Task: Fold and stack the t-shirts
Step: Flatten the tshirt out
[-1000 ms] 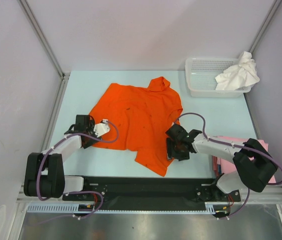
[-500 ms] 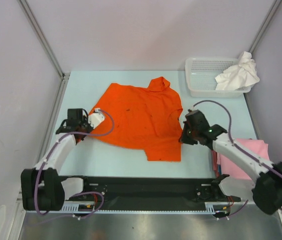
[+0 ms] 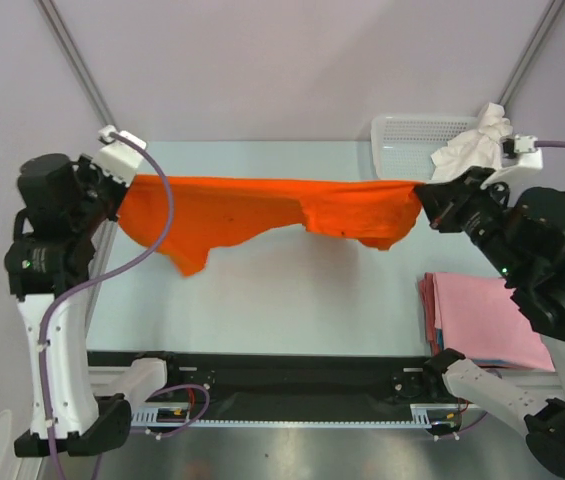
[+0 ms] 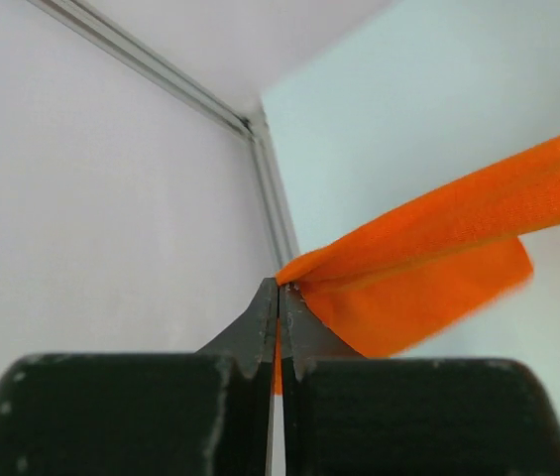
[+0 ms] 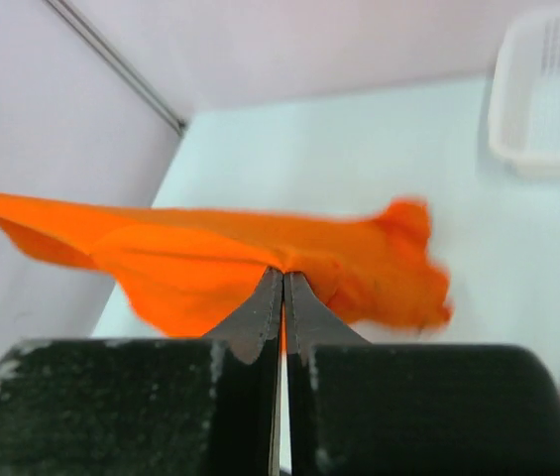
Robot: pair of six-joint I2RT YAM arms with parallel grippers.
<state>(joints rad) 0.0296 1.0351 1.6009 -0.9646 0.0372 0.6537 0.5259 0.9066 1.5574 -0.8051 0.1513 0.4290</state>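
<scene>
The orange t-shirt [image 3: 262, 208] hangs stretched in the air between both arms, high above the table. My left gripper [image 3: 122, 190] is shut on its left edge, and orange cloth [image 4: 428, 248] runs from the pinched jaws [image 4: 280, 290] off to the right. My right gripper [image 3: 420, 198] is shut on the shirt's right edge, with the cloth [image 5: 210, 248] spreading left from the closed tips [image 5: 282, 273]. Pale pink t-shirts [image 3: 482, 318] lie stacked at the table's right side. A white t-shirt [image 3: 477, 147] is crumpled over the basket's right end.
A white lattice basket [image 3: 407, 140] stands at the back right of the pale table [image 3: 292, 300]. Metal frame posts [image 3: 72, 55] rise along the walls on both sides. The black arm mounting rail [image 3: 282, 375] runs along the near edge.
Both arms have risen and swung apart, lifting the orange t-shirt off the table and stretching it taut in the air. A second ago it lay flat with the grippers at its lower edges.
</scene>
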